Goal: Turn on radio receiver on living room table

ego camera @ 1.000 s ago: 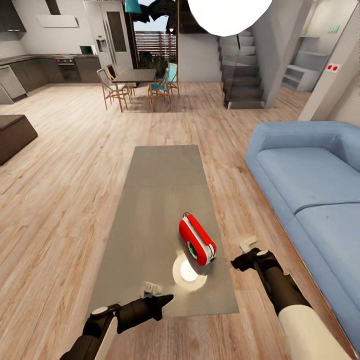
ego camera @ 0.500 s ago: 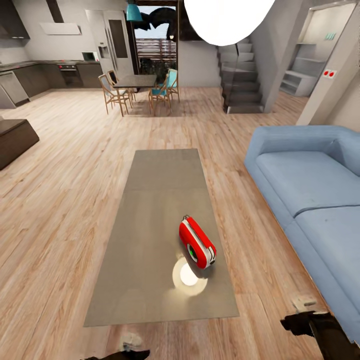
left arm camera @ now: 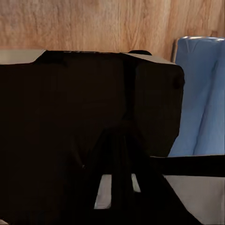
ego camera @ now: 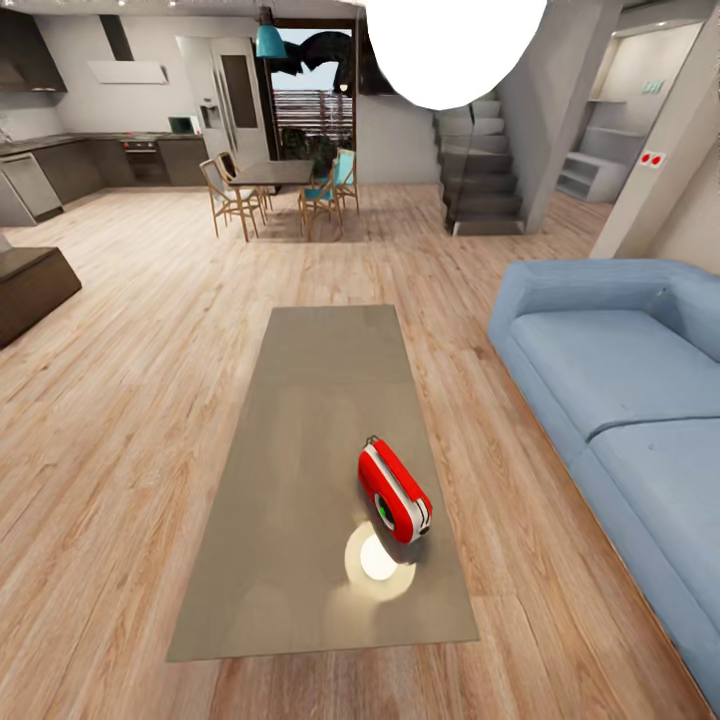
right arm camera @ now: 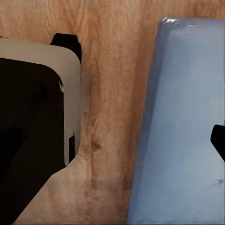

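Radio (ego camera: 394, 492): on coffee table (ego camera: 300, 420), untouched. Step: approach. I next bring a gripper to its dial; gripper states: cannot tell.

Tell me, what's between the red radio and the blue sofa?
In the head view, past the radio receiver comes a strip of table top, then bare wood floor up to the sofa.

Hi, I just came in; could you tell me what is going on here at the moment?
Nothing is being handled right now. The robot faces a long coffee table in the living room, with the red radio receiver lying tilted on its top near the near right corner, beside a bright lamp reflection. A blue sofa runs along the right. The radio receiver is untouched, so switching it on has not yet begun.
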Motion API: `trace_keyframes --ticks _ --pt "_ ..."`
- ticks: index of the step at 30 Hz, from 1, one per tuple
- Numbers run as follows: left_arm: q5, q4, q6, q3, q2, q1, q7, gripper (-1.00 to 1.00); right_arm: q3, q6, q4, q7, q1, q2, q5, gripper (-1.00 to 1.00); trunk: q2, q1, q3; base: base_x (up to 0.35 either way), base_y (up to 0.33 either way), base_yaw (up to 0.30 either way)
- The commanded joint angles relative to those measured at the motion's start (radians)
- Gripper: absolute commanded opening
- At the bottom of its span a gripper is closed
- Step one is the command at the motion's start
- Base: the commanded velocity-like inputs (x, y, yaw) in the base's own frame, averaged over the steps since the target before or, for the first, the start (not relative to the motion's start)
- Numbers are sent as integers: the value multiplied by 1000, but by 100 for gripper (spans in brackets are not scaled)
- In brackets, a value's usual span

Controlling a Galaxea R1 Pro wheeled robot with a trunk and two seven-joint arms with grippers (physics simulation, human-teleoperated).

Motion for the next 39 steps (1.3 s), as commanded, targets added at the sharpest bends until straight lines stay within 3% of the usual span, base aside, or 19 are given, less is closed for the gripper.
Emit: trace_keyframes --ticks 1,7,15,16,24,36,39 --pt "1 9 -6 1 0 0 15 -100 -1 -30 48 -25 0 0 0 100 0 0 2 0 0 0" --pt "5 57 -31 -1 -4 6 162 -100 0 -172 150 -137 -2 14 -4 100 0 0 11 0 0 0" --pt "5 61 -31 -1 -11 12 271 -100 -2 -215 158 -148 110 25 -10 100 0 0 24 0 0 0" --pt "7 62 -30 0 -15 12 285 -100 -2 -236 158 -149 147 36 -24 100 0 0 25 0 0 0" --pt "8 62 -18 0 -33 12 293 -100 -2 -269 158 -149 189 78 -56 100 0 0 38 0 0 0" --pt "8 62 -16 0 -37 13 294 -100 -3 -270 158 -148 190 81 -61 100 0 0 57 0 0 0" --pt "8 62 -15 0 -53 14 341 -100 -2 -270 158 -149 190 81 -63 100 0 0 62 0 0 0"
